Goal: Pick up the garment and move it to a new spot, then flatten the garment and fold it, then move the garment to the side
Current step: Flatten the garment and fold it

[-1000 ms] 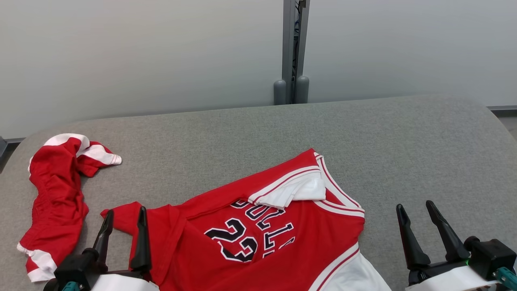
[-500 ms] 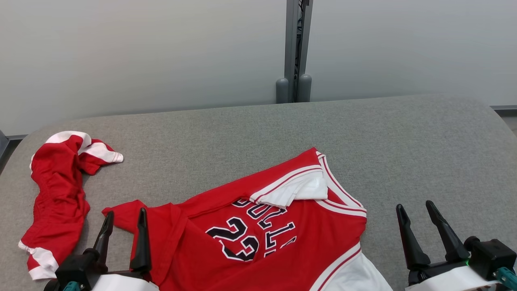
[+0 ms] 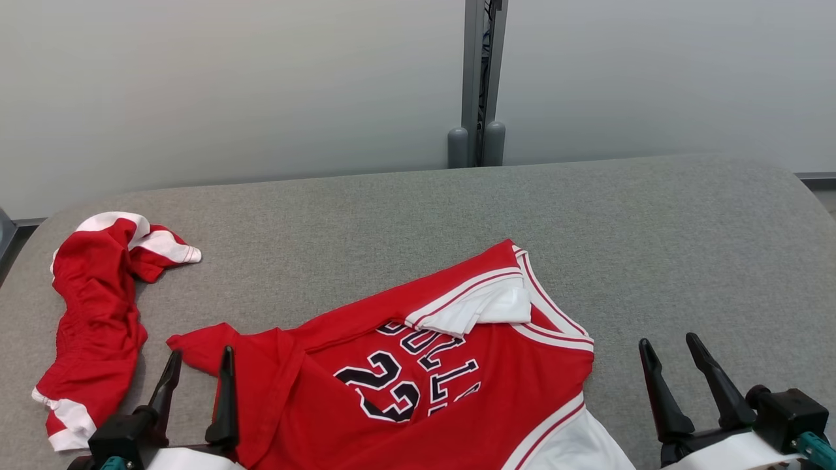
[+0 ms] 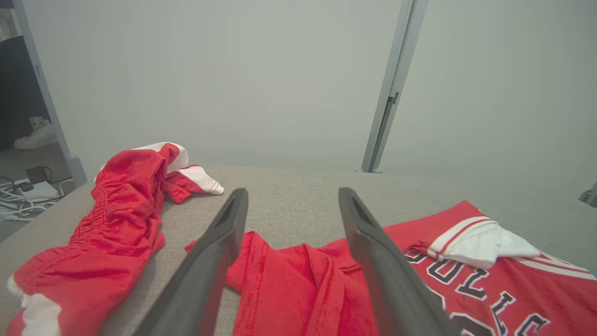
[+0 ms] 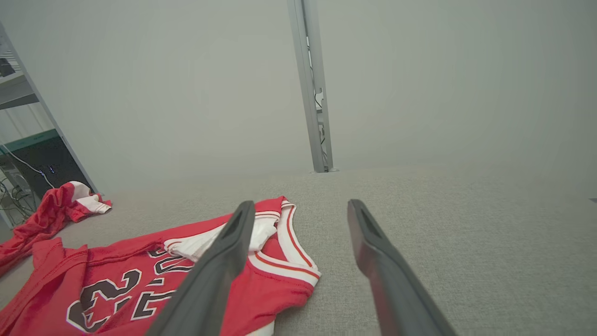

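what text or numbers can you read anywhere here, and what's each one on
"23": large dark number edged in white on the red jersey, tilted and partly creased.
"ULL": letters beside the number on the jersey; the rest lies under the folded white flap, so the full word can't be read.
Red shorts: no text visible.

Left pincer (image 3: 201,352): jaws spread wide, empty, fingers raised at the left corner of the jersey (image 3: 522,385). Right pincer (image 3: 667,339): likewise spread, empty, standing clear to the jersey's right.
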Controlling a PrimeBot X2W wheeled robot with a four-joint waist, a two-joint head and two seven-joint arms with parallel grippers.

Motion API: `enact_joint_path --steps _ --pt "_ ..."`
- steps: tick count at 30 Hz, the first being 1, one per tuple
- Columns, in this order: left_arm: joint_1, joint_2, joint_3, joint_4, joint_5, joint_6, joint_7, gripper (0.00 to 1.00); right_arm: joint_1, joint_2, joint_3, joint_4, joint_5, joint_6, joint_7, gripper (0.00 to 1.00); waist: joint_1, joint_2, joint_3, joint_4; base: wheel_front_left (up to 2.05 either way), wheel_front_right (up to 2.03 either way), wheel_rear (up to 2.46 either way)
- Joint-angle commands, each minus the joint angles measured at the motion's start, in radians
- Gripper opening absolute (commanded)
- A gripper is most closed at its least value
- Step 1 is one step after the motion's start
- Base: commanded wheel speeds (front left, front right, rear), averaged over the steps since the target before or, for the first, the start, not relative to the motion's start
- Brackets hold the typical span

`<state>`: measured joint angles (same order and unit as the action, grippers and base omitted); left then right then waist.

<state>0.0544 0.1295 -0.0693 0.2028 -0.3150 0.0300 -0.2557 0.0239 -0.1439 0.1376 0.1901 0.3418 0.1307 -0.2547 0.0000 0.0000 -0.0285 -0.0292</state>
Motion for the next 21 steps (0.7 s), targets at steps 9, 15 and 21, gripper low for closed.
enact_joint_path --steps 9,15,21 --pt "0.063 0.065 -0.011 -0.037 -0.024 -0.002 0.229 1.0 0.008 -0.078 0.067 0.041 0.098 0.0 0.181 1.0 0.0 0.0 -0.002 0.002 0.0 0.0 0.0" --pt "0.13 0.099 -0.037 -0.114 -0.051 0.005 0.445 1.0 0.048 -0.118 0.117 0.064 0.192 0.0 0.37 1.0 0.0 0.0 0.0 0.013 0.0 0.0 0.0" --pt "0.178 0.12 -0.057 -0.189 -0.07 0.009 0.575 1.0 0.087 -0.118 0.11 0.111 0.228 0.0 0.511 1.0 0.0 0.0 0.006 0.023 0.0 0.0 0.0"
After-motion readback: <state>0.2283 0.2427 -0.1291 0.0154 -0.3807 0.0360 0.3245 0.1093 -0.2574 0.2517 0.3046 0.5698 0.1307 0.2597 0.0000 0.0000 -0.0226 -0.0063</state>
